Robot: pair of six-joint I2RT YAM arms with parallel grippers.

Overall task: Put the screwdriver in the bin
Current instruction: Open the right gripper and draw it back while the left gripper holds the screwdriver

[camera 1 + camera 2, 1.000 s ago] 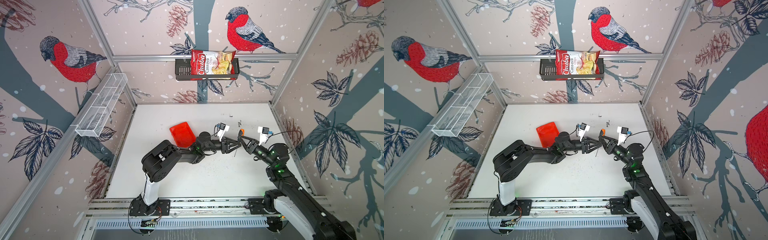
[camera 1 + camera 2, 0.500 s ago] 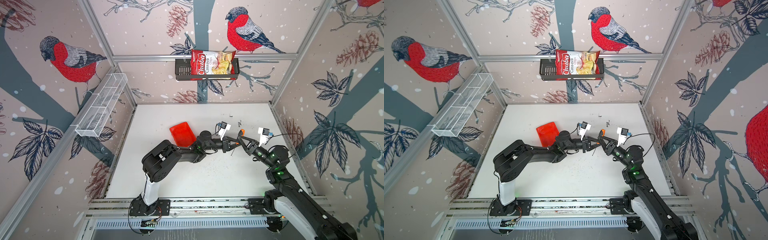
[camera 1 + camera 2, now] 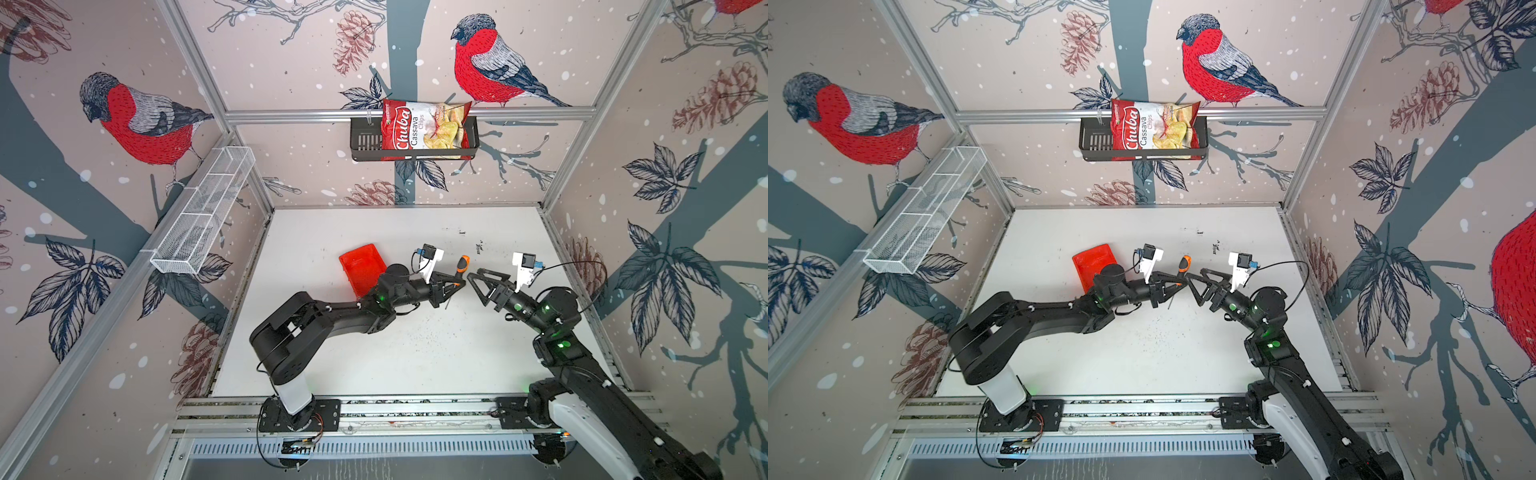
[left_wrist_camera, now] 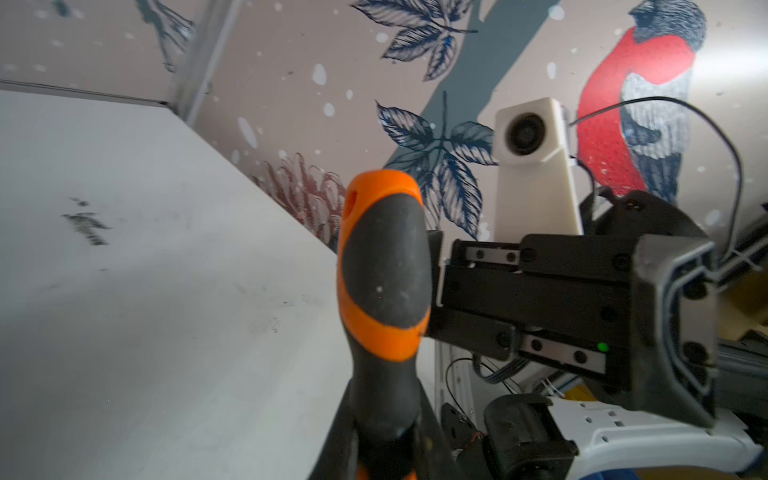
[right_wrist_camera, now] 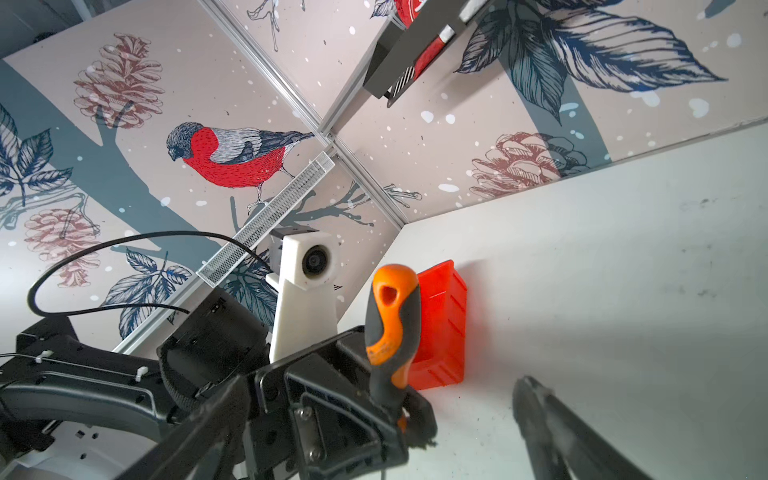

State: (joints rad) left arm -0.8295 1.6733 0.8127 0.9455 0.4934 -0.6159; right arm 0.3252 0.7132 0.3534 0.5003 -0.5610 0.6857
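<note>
I observed the left gripper (image 3: pixel 456 286) pinching the small black-and-orange-handled metal-shaft screwdriver (image 3: pixel 462 264), right of the shallow rectangular red plastic bin (image 3: pixel 358 266), with the right gripper (image 3: pixel 475 286) spread just beside it.

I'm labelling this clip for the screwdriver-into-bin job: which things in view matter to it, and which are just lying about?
Part of the job:
- screwdriver, clamped in the left gripper
- red bin, on the table
- right gripper, open, holding nothing

Just there:
- bag of chips in the black basket
- white wire basket on the wall
</note>
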